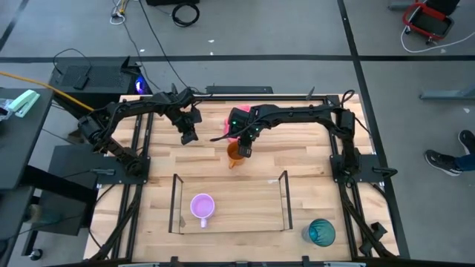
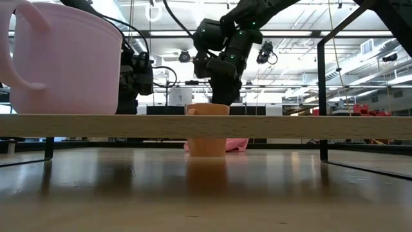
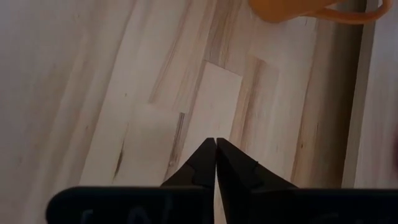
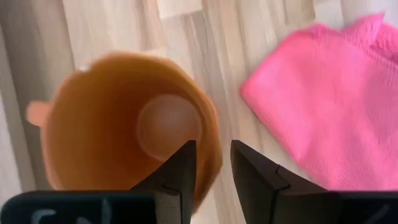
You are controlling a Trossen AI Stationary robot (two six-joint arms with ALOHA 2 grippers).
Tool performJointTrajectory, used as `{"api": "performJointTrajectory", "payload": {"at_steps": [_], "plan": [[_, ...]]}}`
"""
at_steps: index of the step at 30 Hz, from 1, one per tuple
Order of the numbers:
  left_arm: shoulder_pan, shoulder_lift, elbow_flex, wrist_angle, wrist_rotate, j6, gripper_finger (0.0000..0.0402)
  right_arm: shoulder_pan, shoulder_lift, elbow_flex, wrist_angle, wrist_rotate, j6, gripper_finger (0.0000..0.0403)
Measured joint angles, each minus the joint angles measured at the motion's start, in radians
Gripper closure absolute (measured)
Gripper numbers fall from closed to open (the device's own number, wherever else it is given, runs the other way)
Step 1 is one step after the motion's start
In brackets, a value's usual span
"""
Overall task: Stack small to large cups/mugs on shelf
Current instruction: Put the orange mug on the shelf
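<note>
Right gripper [image 4: 211,163] straddling orange mug [image 4: 134,146] rim, fingers narrowly parted, one inside, one outside, beside pink cloth [image 4: 329,102]. Left gripper [image 3: 216,163] pressed together, idle nearby. Lilac mug [image 1: 202,205] already in shelf [image 1: 284,199]. Thin rim pinch risks slipping or tipping when lifted.
</note>
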Motion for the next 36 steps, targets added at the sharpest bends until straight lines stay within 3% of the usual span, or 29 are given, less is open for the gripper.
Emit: {"api": "performJointTrajectory", "payload": {"at_steps": [7, 18, 26, 36], "plan": [[0.0, 0.0, 0.0, 0.005, 0.0, 0.0, 0.038, -0.002, 0.005, 0.0, 0.007, 0.0, -0.001, 0.0315], [0.0, 0.0, 0.0, 0.007, 0.0, 0.0, 0.0382, 0.0, 0.004, 0.0, 0.017, -0.002, -0.007, 0.0388], [0.0, 0.0, 0.0, 0.007, 0.0, 0.0, 0.0387, 0.007, 0.003, 0.012, 0.011, 0.0, -0.037, 0.039], [0.0, 0.0, 0.0, 0.022, 0.0, -0.001, 0.038, 0.054, 0.003, 0.265, -0.249, 0.009, -0.072, 0.039]]}}
